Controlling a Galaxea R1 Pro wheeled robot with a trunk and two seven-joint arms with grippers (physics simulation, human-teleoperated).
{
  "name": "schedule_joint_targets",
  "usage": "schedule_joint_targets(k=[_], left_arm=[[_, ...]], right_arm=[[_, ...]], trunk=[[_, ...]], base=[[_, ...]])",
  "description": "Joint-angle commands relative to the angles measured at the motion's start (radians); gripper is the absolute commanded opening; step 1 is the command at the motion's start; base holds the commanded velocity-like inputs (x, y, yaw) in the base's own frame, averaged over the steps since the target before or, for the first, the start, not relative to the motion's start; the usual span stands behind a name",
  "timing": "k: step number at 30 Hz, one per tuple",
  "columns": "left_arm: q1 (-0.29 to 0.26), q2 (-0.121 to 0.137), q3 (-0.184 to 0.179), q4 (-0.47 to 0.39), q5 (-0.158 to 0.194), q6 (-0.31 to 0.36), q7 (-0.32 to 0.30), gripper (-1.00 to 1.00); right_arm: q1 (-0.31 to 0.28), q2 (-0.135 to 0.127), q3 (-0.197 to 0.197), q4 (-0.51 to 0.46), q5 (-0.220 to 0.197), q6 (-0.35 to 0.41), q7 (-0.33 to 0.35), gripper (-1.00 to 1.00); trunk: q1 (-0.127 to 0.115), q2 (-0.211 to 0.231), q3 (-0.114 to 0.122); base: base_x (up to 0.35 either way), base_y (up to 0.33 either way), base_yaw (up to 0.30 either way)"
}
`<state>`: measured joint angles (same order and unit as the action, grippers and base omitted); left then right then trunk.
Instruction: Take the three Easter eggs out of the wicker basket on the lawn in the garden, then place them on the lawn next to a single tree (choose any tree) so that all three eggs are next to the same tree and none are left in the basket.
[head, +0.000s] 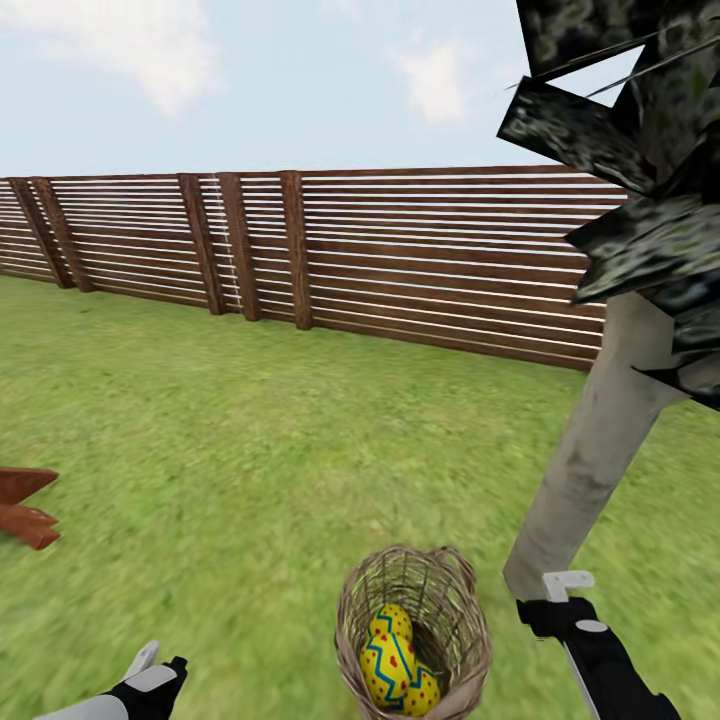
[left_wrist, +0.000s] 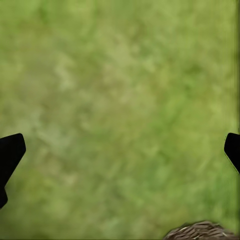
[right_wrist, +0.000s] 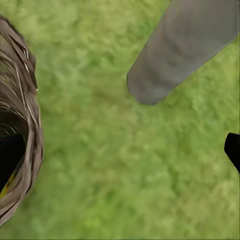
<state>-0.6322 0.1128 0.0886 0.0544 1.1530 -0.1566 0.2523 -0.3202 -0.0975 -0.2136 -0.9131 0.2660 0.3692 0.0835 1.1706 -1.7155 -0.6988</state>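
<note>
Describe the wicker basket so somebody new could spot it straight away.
Find the pale grey tree trunk rising from the lawn before the slatted fence. Beside its foot stands the wicker basket, the lawn's one woven brown thing, holding yellow zigzag eggs.

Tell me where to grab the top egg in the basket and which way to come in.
Probably grip the upper Easter egg across its narrow middle, coming straight down through the wicker basket's open mouth. Woven walls close off every side, and a second egg lies against it. The right gripper, jaws open, is nearest.
</note>
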Motion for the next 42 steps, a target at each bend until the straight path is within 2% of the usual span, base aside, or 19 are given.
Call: schedule_joint_targets(k=[1,7,10,14,16,18,20,21,22,23,26,27,31,34,36,37,39,40,42], left_arm=[[-0.001,0.000,0.008,0.002,-0.004,-0.004,-0.001,1.00],[-0.001,-0.003,0.008,0.002,-0.004,-0.004,-0.001,1.00],[-0.001,-0.006,0.008,0.002,-0.004,-0.004,-0.002,1.00],[-0.001,-0.007,0.008,0.002,-0.004,-0.004,-0.002,1.00],[-0.001,-0.007,0.008,0.002,-0.005,-0.005,-0.002,1.00],[-0.001,-0.007,0.008,0.002,-0.005,-0.005,-0.003,1.00],[-0.001,-0.008,0.008,0.002,-0.006,-0.005,-0.003,1.00],[-0.001,-0.008,0.008,0.002,-0.006,-0.006,-0.003,1.00],[-0.001,-0.009,0.008,0.002,-0.006,-0.006,-0.003,1.00],[-0.001,-0.012,0.008,0.002,-0.006,-0.006,-0.003,1.00],[-0.001,-0.017,0.007,0.002,-0.007,-0.006,-0.002,1.00],[-0.001,-0.018,0.007,0.002,-0.007,-0.006,-0.002,1.00],[-0.001,-0.019,0.007,0.002,-0.007,-0.006,-0.002,1.00],[-0.001,-0.019,0.007,0.002,-0.007,-0.006,-0.002,1.00],[-0.001,-0.020,0.007,0.002,-0.007,-0.006,-0.002,1.00],[-0.001,-0.020,0.007,0.002,-0.007,-0.006,-0.002,1.00],[-0.001,-0.021,0.007,0.002,-0.007,-0.006,-0.002,1.00],[-0.001,-0.021,0.006,0.002,-0.007,-0.006,-0.002,1.00],[-0.001,-0.021,0.006,0.001,-0.007,-0.006,-0.002,1.00]], right_arm=[[0.000,-0.001,-0.003,-0.003,0.010,-0.006,0.009,1.00],[0.000,-0.017,-0.004,-0.029,0.012,-0.037,0.012,1.00],[0.002,-0.037,-0.003,-0.086,0.027,-0.031,0.067,1.00],[0.009,-0.076,-0.005,-0.217,0.136,0.044,0.392,1.00],[0.010,-0.088,-0.004,-0.293,0.261,0.094,0.637,1.00],[0.010,-0.089,-0.003,-0.332,0.352,0.105,0.739,1.00],[0.010,-0.089,0.000,-0.386,0.455,0.110,0.800,1.00],[0.010,-0.088,0.007,-0.407,0.489,0.111,0.815,1.00],[0.010,-0.087,0.026,-0.423,0.517,0.112,0.832,1.00],[0.010,-0.086,0.064,-0.432,0.540,0.113,0.852,1.00],[0.010,-0.084,0.203,-0.446,0.572,0.116,0.889,1.00],[0.010,-0.083,0.261,-0.449,0.578,0.119,0.896,1.00],[0.010,-0.059,0.369,-0.467,0.599,0.178,0.901,1.00],[0.010,-0.038,0.450,-0.481,0.645,0.200,0.901,1.00],[0.010,-0.018,0.486,-0.483,0.673,0.205,0.899,1.00],[0.010,0.006,0.502,-0.482,0.695,0.208,0.898,1.00],[0.010,0.030,0.510,-0.481,0.715,0.208,0.897,1.00],[0.010,0.045,0.514,-0.479,0.742,0.209,0.896,1.00],[0.010,0.055,0.516,-0.478,0.764,0.209,0.893,1.00]], trunk=[[0.000,0.000,-0.001],[0.000,0.000,-0.001],[0.000,0.000,-0.001],[0.000,0.000,-0.001],[0.000,0.000,-0.001],[0.000,0.000,-0.001],[0.000,0.000,-0.001],[0.000,0.000,-0.001],[0.000,0.000,-0.001],[0.000,0.000,-0.001],[0.000,0.000,-0.001],[0.000,0.000,-0.001],[0.000,0.000,-0.001],[0.000,0.000,-0.001],[0.000,0.000,-0.001],[0.000,0.000,-0.001],[0.000,0.000,-0.001],[0.000,0.000,-0.001],[0.000,0.000,-0.001]], base=[[0.055,0.000,0.001],[0.015,0.000,0.000],[0.001,0.000,0.000],[0.000,0.000,0.000],[0.000,0.000,0.000],[0.000,0.000,0.000],[0.000,0.000,0.000],[0.000,0.000,0.000],[0.000,0.000,0.000],[0.000,0.000,0.000],[0.000,0.000,0.000],[0.000,0.000,0.000],[0.000,0.000,0.000],[0.000,0.000,0.000],[0.000,0.000,0.000],[0.000,0.000,0.000],[0.000,0.000,0.000],[0.000,0.000,0.000],[0.000,0.000,0.000]])
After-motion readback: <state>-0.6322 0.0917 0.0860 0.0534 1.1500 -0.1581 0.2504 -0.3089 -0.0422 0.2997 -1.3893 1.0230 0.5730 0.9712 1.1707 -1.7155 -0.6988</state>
